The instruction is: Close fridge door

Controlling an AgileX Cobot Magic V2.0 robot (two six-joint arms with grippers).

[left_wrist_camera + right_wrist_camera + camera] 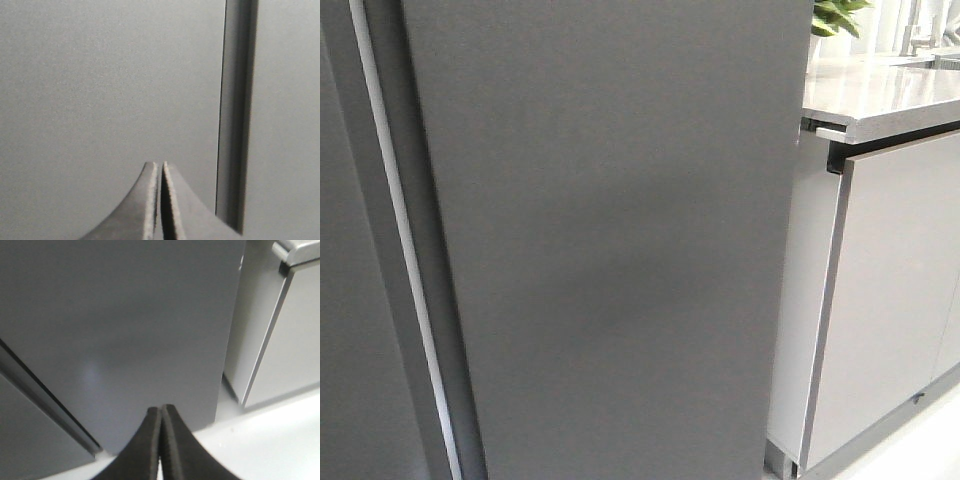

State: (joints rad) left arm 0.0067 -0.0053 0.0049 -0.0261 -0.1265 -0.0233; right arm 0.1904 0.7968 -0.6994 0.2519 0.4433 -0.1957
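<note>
While it fills most of the front view, the fridge door (610, 240), a tall flat matte dark-grey panel with no handle, shows only its outer face. Just left of the door runs a thin white gasket strip (402, 240) along a narrow gap, and beyond that strip stands a twin dark-grey panel (350, 350). Right of the door sits a pale grey cabinet door (890, 290) under a light grey stone countertop (880, 90), with green plant leaves (835, 15) at the countertop's far end. No arm appears here.

In the left wrist view the left gripper (160, 200) has its jaws pressed together on nothing, facing a grey panel beside a dark vertical gap (237, 115); which panel is the door I cannot tell.

In the right wrist view the right gripper (161, 440) likewise has its jaws together and empty, pointing at the door's lower part, with pale floor (260, 435) below the door.
</note>
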